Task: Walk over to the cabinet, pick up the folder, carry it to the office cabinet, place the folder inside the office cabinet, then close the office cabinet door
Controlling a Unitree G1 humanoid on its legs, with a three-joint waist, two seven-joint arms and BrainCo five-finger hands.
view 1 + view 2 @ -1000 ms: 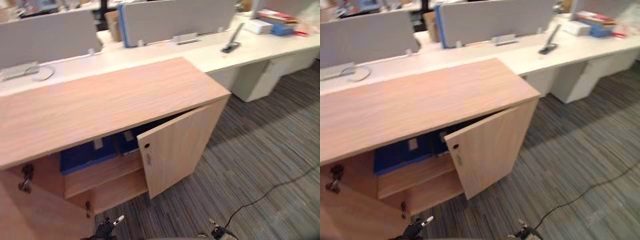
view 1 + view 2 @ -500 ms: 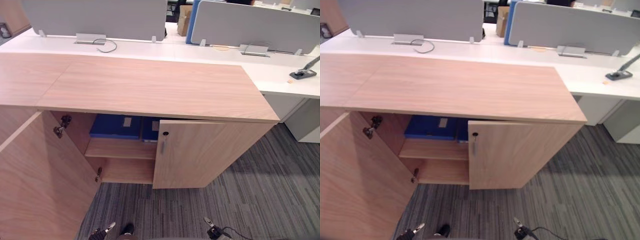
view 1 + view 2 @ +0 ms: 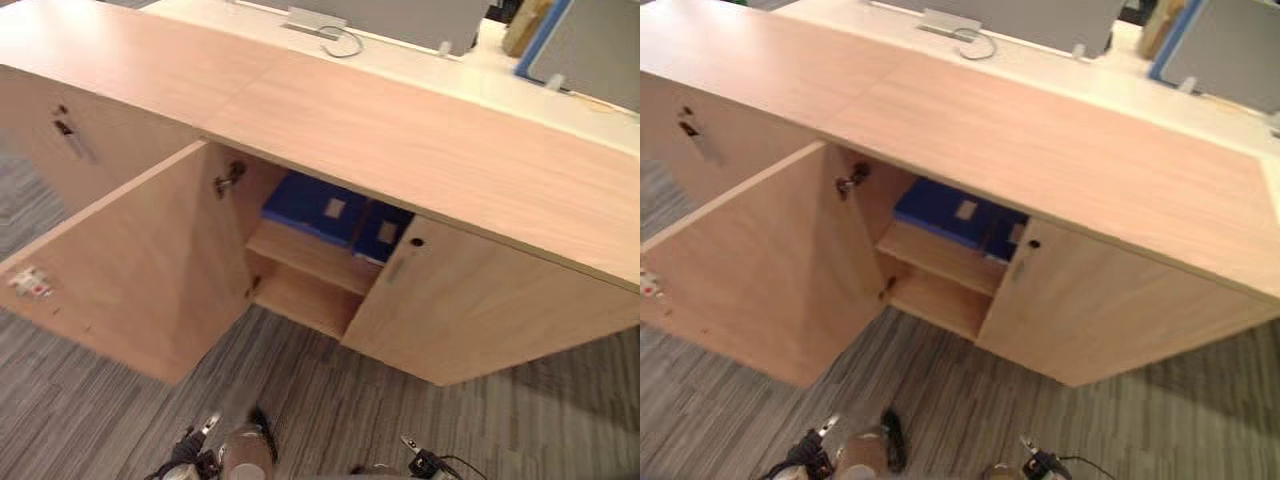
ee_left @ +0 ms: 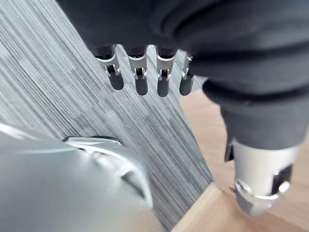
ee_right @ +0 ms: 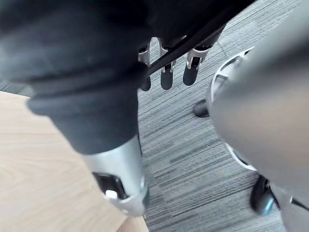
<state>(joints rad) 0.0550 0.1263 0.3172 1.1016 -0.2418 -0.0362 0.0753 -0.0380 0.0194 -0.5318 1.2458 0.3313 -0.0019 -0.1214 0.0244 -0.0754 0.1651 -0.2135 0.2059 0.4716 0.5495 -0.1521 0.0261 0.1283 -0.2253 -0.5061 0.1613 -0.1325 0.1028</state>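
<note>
Two blue folders stand side by side on the upper shelf inside the wooden office cabinet. Its left door swings wide open toward me. The right door, with a small handle, is closed and covers part of the second folder. My left hand hangs low over the carpet with straight fingers and holds nothing; it also shows at the lower edge. My right hand hangs the same way, open and empty, low in front of the cabinet.
A second wooden cabinet with a shut door adjoins on the left. Behind runs a white desk with grey partitions and a cable tray. Striped grey carpet lies between me and the cabinet.
The whole picture has swung and tilted, so the camera has moved; the cabinet now sits closer and slanted. Folders and the left door stay as they were, but the right door, ajar before, is now shut. Both hands still hang low.
</note>
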